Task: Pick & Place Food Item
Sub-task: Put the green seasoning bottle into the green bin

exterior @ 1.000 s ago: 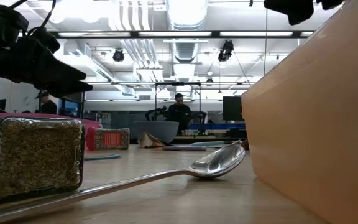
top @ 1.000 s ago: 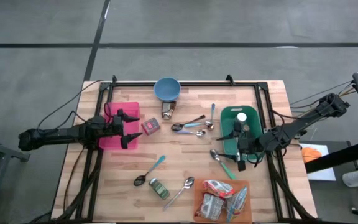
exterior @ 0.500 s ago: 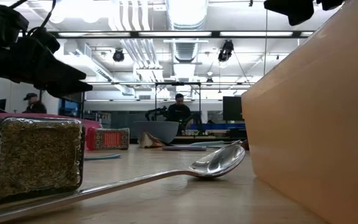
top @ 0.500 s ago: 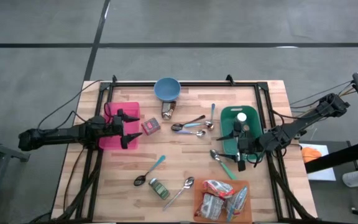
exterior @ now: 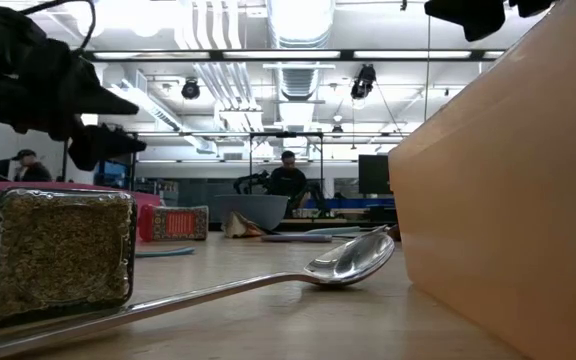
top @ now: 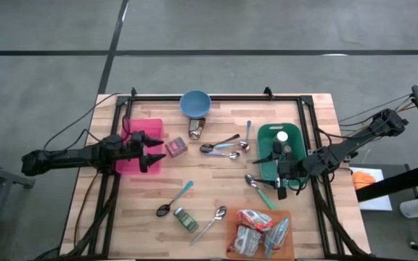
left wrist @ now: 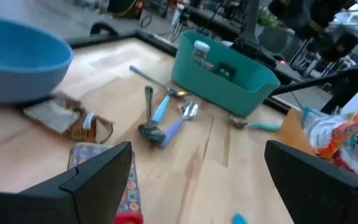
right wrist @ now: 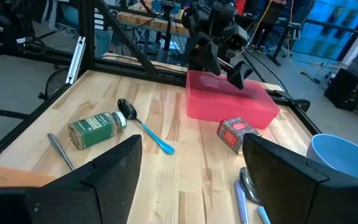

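Food items lie loose on the wooden table: a small red patterned box (top: 176, 147) beside the pink container (top: 135, 127), a brown packet (top: 197, 129) below the blue bowl (top: 195, 104), and a green spice jar (top: 186, 219) on its side near the front. My left gripper (top: 150, 151) hovers open above the pink container, pointing toward the red box (left wrist: 128, 194). My right gripper (top: 278, 172) hovers open over the near end of the green bin (top: 293, 135). Neither has anything between its fingers.
Several spoons (top: 222, 146) lie mid-table, and others (top: 173, 199) (top: 213, 221) lie near the front. An orange tray (top: 232, 222) with wrapped packets sits at the front right. A black frame (top: 216, 97) runs along the table's edges. In the low view the jar (exterior: 53, 250) and the tray wall (exterior: 508, 200) stand close.
My left gripper has rolled about its own pointing line while staying in place above the pink container; its fingers now stand tilted. Its opening looks unchanged. My right arm has kept still and no object has moved.
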{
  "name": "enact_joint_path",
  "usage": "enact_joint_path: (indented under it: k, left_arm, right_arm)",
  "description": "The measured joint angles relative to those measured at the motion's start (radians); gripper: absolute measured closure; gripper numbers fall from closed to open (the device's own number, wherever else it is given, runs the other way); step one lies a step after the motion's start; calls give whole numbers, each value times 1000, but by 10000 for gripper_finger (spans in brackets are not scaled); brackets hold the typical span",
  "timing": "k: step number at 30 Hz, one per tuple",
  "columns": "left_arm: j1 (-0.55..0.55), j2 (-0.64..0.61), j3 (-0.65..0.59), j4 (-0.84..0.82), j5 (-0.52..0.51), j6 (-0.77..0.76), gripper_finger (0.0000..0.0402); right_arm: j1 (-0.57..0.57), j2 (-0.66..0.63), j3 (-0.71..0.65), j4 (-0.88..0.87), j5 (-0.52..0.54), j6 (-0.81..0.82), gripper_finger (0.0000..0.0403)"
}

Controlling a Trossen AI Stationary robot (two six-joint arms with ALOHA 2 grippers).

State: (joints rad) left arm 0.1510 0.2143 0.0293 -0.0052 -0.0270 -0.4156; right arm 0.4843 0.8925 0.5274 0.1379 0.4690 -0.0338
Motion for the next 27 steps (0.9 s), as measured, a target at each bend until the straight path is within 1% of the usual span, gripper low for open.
enact_joint_path:
  k: [1, 3, 6, 8, 10, 14, 17, 19, 22, 25, 27]
  left_arm:
    - [-2, 5, 17, -13, -12, -29, 30]
    - [-9, 15, 53, -49, -81, -125, 30]
    - [-33, 54, 103, -182, -187, -252, 30]
    - [-57, 92, 142, -206, -234, -314, 30]
    - [-92, 142, 179, -207, -270, -343, 30]
    - [-180, 275, 285, -223, -368, -356, 30]
    - [-247, 391, 387, -326, -469, -425, 30]
    - [-290, 465, 460, -422, -526, -511, 30]
    - [-355, 577, 559, -541, -588, -691, 30]
    - [-422, 694, 621, -598, -616, -873, 30]
    - [-471, 766, 663, -623, -617, -950, 30]
  right_arm:
    - [0, 0, 0, 0, 0, 0, 126]
    - [0, 0, 0, 0, 0, 0, 126]
    - [0, 0, 0, -1, 0, 0, 126]
    - [0, 0, 0, -1, 0, 0, 126]
    - [0, 0, 0, -1, 0, 0, 126]
    - [0, 0, 0, -2, 0, 0, 126]
    - [0, 0, 0, -2, 0, 0, 126]
    - [0, 0, 0, -2, 0, 0, 126]
    - [0, 0, 0, -2, 0, 0, 126]
    - [0, 0, 0, -2, 0, 0, 126]
    - [0, 0, 0, -2, 0, 0, 126]
